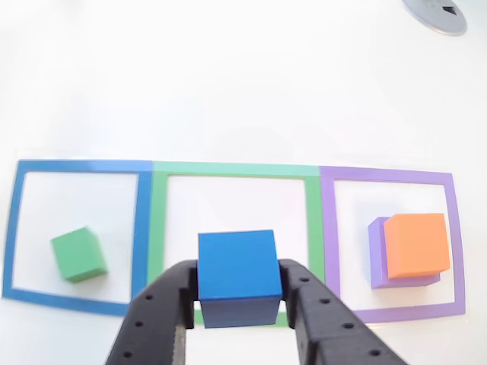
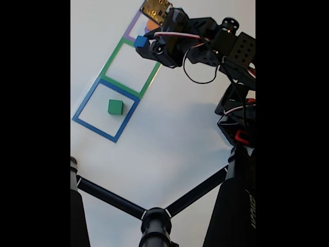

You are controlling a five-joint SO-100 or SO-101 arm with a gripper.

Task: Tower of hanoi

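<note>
Black fingers of the end effector sit closest to the other view's lens, closed on the blue cube from either side. The cube appears lifted, hanging in front of the near edge of the green outline, the middle one of three flat squares taped on the white table. In the fixed view the end effector carries the same cube near the border between the green outline and the purple outline.

The green block lies alone inside the blue outline, well apart from the cube on the left of the other view. On the right, the orange block rests on the purple block inside the purple outline, shifted toward one corner, not centred.

Risks, as I judge them: the fingers seem to hold the cube low on its sides, so a quick swing could let it twist or slip out. If the cube is bound for the green block, a release slightly off centre would tip it off that small top. If it goes toward the orange block, the off-centre stack leaves little margin, and a finger brushing it could push the orange block further over the purple one's edge.
</note>
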